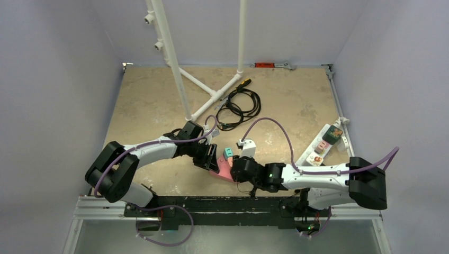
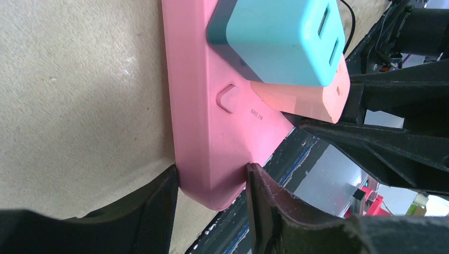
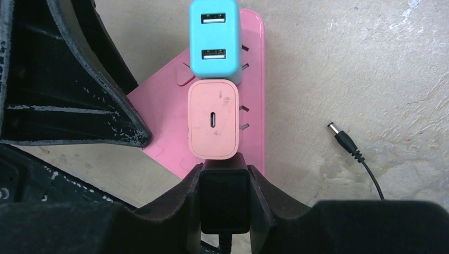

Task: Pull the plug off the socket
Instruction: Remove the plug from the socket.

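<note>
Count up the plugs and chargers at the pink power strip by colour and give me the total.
Teal charger: 1
Peach charger: 1
Black plug, held in the right end effector: 1
Total at the pink power strip: 3

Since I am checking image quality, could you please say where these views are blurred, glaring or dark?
Top external: even light, sharp, soft shadows. Left wrist: blue charger slightly soft, washout right of the power strip. Right wrist: pink charger sharp, fingers dark around the black plug.
</note>
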Robot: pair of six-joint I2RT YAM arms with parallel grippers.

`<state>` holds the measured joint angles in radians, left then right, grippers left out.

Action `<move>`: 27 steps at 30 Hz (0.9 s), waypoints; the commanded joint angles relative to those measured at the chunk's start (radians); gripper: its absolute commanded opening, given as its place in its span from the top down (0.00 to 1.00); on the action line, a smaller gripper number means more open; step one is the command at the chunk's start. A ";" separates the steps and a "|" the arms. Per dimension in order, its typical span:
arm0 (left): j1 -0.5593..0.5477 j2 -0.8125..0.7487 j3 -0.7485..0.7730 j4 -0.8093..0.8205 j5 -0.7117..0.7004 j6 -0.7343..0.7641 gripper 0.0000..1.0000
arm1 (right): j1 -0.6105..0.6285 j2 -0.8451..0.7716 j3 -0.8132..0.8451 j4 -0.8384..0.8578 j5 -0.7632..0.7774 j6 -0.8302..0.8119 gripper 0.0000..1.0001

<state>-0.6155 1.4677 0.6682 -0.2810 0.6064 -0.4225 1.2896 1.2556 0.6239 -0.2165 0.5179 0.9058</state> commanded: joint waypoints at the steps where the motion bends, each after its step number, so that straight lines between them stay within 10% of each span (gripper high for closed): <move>1: 0.004 -0.003 0.020 -0.041 -0.130 0.063 1.00 | -0.044 -0.033 -0.053 0.091 -0.067 -0.001 1.00; 27: 0.004 0.006 0.027 -0.044 -0.158 0.060 1.00 | 0.032 0.261 0.175 -0.150 0.106 0.096 1.00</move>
<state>-0.6022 1.4670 0.6937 -0.3103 0.5575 -0.4171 1.3117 1.4277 0.7753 -0.3122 0.6273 0.9100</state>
